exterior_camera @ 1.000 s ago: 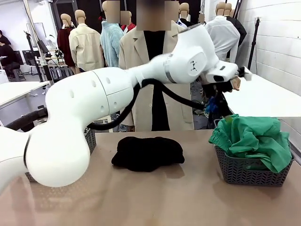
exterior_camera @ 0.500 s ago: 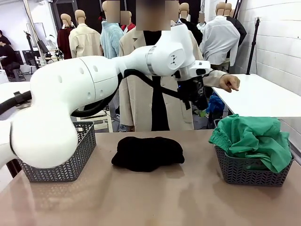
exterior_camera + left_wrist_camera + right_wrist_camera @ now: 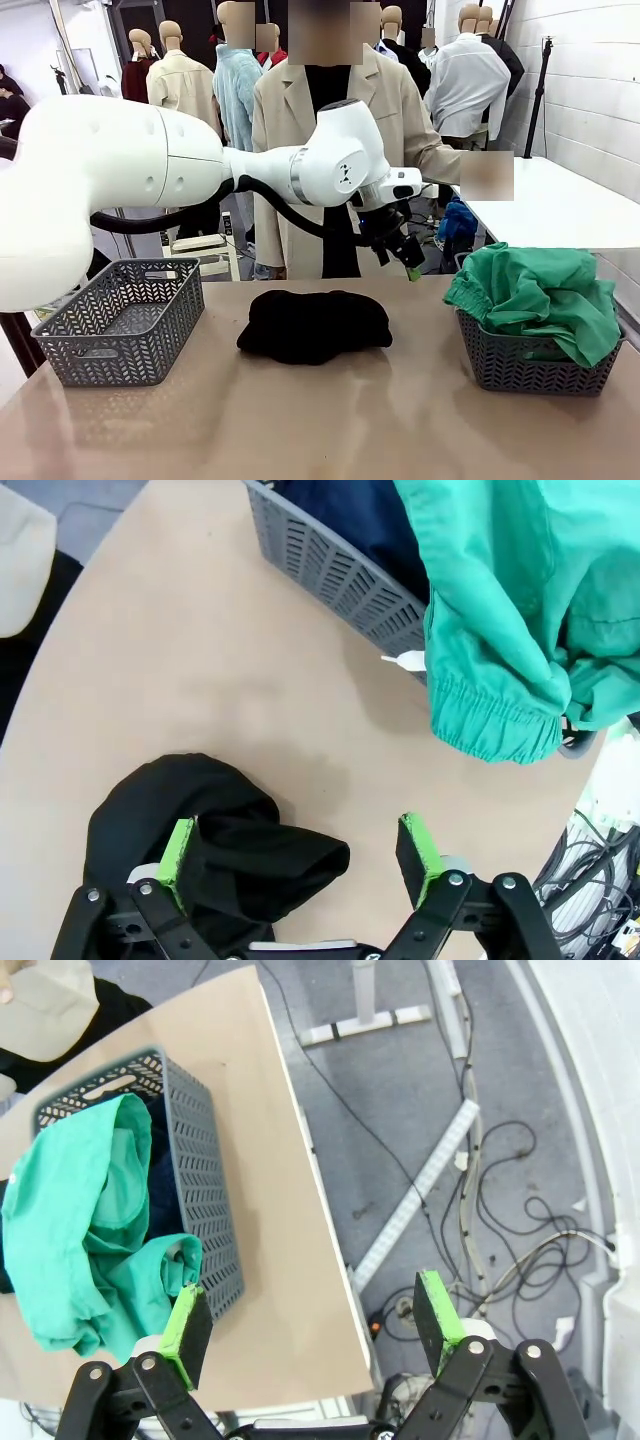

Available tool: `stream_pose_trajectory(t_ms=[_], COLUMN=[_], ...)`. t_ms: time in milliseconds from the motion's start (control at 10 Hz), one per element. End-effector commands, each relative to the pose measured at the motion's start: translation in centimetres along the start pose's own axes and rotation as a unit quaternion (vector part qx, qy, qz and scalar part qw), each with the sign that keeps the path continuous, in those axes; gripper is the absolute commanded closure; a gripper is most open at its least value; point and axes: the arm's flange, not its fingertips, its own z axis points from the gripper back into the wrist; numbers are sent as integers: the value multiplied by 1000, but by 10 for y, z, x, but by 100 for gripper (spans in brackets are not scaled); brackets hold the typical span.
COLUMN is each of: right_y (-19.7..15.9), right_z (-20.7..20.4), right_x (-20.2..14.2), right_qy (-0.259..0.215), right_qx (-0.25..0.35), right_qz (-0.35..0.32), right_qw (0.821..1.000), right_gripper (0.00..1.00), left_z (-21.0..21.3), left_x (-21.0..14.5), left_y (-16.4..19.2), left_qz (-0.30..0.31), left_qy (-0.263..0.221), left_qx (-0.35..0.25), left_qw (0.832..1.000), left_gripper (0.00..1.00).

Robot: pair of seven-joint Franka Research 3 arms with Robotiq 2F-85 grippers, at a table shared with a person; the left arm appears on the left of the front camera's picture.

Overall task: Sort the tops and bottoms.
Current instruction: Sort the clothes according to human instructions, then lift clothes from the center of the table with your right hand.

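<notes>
1. Looking across the table (image 3: 330,420), we see the left arm (image 3: 200,175) reaching from the left past the middle, its gripper (image 3: 400,248) in the air above the far edge, in front of the person (image 3: 330,150).
2. We find the left gripper (image 3: 300,850) with jaws wide apart and nothing between them; its wrist camera looks down on the black garment (image 3: 190,820).
3. We see the black garment (image 3: 315,325) bunched at the table's middle, apart from both baskets.
4. We note the green garment (image 3: 535,295) heaped in the right basket (image 3: 530,370), spilling over its rim; navy cloth (image 3: 350,520) lies beneath it.
5. We see the left basket (image 3: 125,335) at the table's left.
6. We find the right gripper (image 3: 310,1325) also spread wide and holding nothing, beyond the table's right edge, above floor cables (image 3: 480,1160).
</notes>
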Motion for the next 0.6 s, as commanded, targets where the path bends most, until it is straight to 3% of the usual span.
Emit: stream_pose_trajectory(t_ms=[0,500], right_y=[0,0], right_z=[1,1], right_x=[-1,-1], right_qy=[4,4], right_qx=[-9,-9], right_qz=[4,4], right_qw=[1000,1000], right_gripper=[0,0], left_z=[12,12], left_x=[22,22], left_y=[6,6], left_qz=[6,6], left_qy=[8,8], left_qx=[1,1], left_qw=[1000,1000], left_gripper=[0,0])
